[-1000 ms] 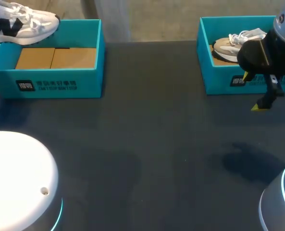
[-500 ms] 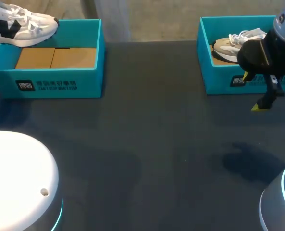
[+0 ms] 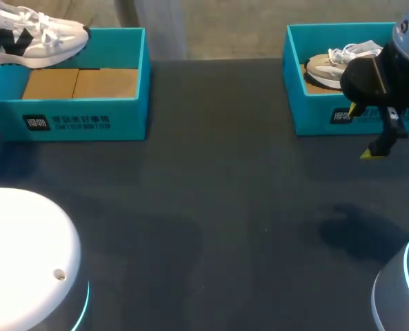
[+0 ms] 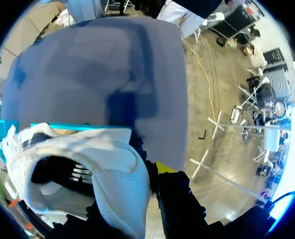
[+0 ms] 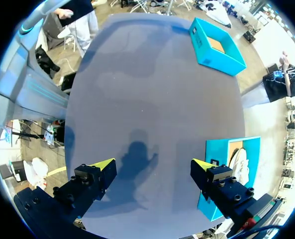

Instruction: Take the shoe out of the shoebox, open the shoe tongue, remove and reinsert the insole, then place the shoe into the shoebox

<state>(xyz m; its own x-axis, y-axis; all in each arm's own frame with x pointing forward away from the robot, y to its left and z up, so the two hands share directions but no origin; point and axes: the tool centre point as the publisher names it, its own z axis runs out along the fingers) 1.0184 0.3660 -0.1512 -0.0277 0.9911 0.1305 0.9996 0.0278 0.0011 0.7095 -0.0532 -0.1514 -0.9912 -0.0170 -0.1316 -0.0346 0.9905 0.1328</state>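
Pinching shoe [image 4: 82, 159] heel: left pincer [image 4: 146, 185].

Dark table [image 3: 211, 207] bears left shoebox [image 3: 87, 123], right shoebox [image 3: 313, 116].

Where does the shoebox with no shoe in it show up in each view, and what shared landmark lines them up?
Head view: the empty shoebox at the far left of the table, below the lifted white shoe.
Left wrist view: only the teal rim of the empty shoebox shows, just beyond the held white shoe.
Right wrist view: the empty shoebox lies far ahead of the right gripper, across the table.
Shared landmark: the dark table.
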